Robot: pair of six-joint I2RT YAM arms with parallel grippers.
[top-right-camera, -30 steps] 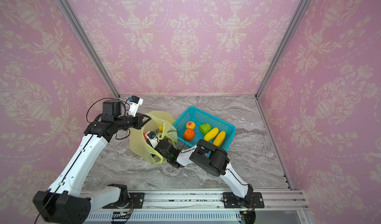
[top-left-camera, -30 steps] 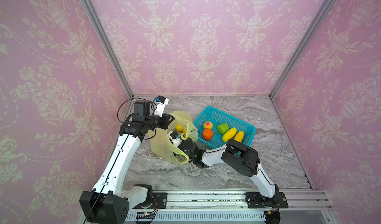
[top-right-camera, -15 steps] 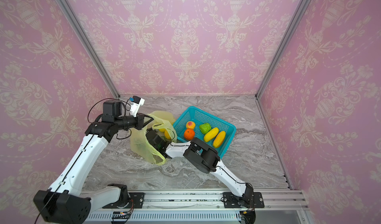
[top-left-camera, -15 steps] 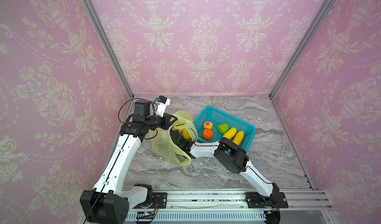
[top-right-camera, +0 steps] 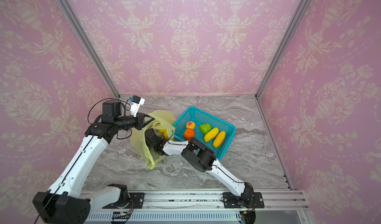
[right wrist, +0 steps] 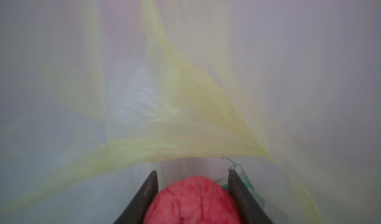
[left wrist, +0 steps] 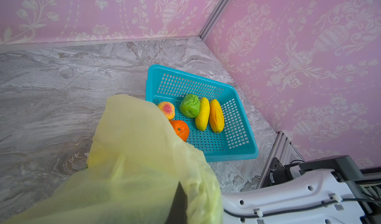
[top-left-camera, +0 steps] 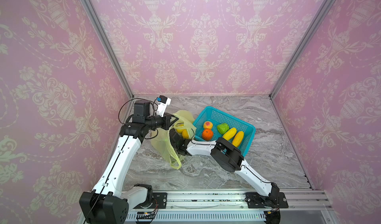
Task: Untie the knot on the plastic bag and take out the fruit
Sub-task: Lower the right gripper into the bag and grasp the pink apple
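1. Thin yellow-green film makes up the plastic bag (top-left-camera: 162, 144). It slumps near the back left corner of the counter (top-left-camera: 268, 161), just beside the turquoise basket (left wrist: 151, 83). Its mouth gapes, so the knot looks undone.
2. The left gripper (top-left-camera: 172, 120) is pinched tight on the bag's upper rim and holds it lifted. The film is limp and slippery, and a hard pull would likely tear it or let it slide free.
3. The right gripper (right wrist: 192, 171) is deep inside the bag. Its fingers (right wrist: 148, 192) are closed on either side of the pink-red ball (right wrist: 191, 200), which fills the gap between them.
4. The ball looks light and a little soft. A hold across its widest part suits it, since a round body can squirt from flat pads.
5. Two yellow pieces (top-left-camera: 183, 131) lie in the bag's mouth, and five fruit (top-left-camera: 207, 134) sit in the basket.
6. Loose film drapes round the right gripper and may drag along with the ball.
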